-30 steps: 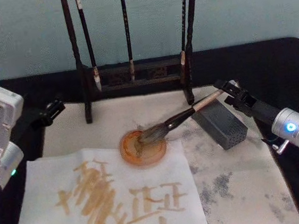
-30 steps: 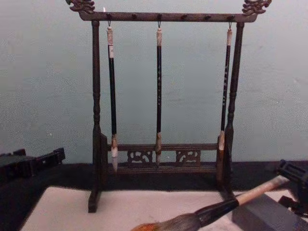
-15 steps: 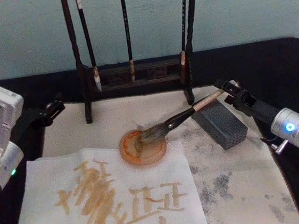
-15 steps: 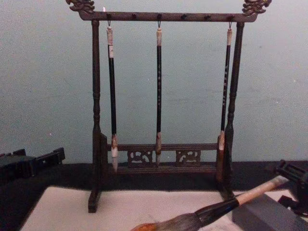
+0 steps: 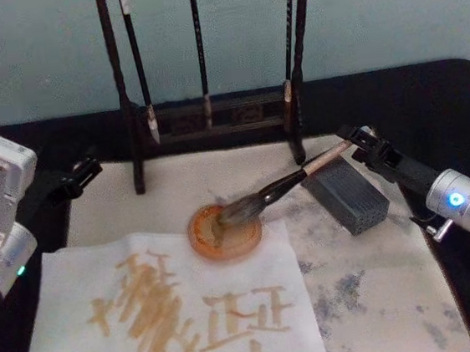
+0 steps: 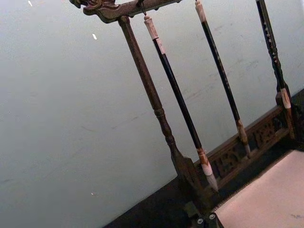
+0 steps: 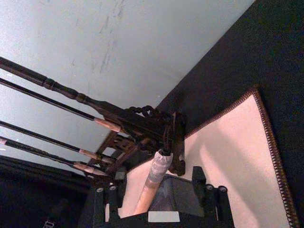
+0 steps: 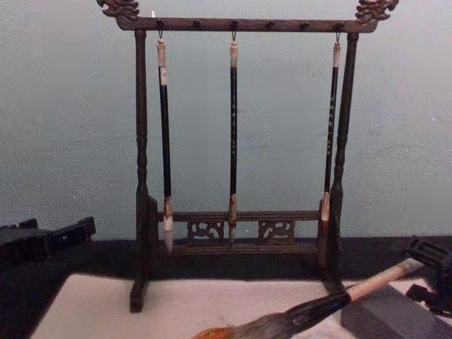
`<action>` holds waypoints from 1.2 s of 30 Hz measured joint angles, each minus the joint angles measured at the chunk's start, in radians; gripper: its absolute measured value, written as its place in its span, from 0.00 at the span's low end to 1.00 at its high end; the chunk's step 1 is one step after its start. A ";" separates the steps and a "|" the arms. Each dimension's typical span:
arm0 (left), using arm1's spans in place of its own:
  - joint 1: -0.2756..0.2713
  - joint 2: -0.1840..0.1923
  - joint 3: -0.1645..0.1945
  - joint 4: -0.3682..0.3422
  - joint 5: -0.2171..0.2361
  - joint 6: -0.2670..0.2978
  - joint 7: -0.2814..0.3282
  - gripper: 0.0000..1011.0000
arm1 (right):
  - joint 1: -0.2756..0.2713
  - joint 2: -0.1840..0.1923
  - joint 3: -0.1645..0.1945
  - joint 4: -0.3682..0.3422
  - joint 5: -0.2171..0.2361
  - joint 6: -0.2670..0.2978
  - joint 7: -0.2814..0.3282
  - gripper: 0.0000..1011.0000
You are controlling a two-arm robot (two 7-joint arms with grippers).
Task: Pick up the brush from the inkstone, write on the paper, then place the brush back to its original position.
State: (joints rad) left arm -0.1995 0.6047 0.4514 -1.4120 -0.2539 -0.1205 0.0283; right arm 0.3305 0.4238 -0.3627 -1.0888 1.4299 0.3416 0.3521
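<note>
The brush [image 5: 278, 188] lies slanted, its bushy bristles resting in the round orange inkstone [image 5: 204, 240] and its pale handle propped on a grey block [image 5: 351, 197]. My right gripper [image 5: 356, 142] is at the handle's far end. In the right wrist view its fingers [image 7: 102, 202] stand wide apart with the handle [image 7: 152, 183] between them, so it is open. The white paper [image 5: 173, 308] in front of the inkstone carries tan brush strokes. My left gripper [image 5: 83, 171] is parked at the mat's left edge, open and holding nothing.
A dark wooden rack [image 5: 212, 115] with three thin hanging brushes stands behind the inkstone. A cream felt mat [image 5: 380, 278] with grey stains covers the black table under everything. Bare mat lies to the right of the paper.
</note>
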 joint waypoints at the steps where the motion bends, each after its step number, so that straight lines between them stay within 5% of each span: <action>1: 0.000 0.000 0.000 0.000 0.000 0.000 0.000 0.99 | 0.000 0.000 0.000 0.000 0.000 0.000 0.000 0.90; 23: 0.000 0.000 0.000 0.000 0.000 0.000 0.000 0.99 | -0.001 0.000 0.001 0.000 -0.001 0.001 0.000 0.22; 36: 0.000 0.000 0.000 0.000 0.000 0.000 0.000 0.99 | -0.001 0.000 0.001 -0.001 -0.001 0.001 0.001 0.21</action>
State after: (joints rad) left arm -0.1995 0.6047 0.4513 -1.4120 -0.2539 -0.1205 0.0283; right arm 0.3298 0.4238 -0.3616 -1.0893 1.4290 0.3427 0.3526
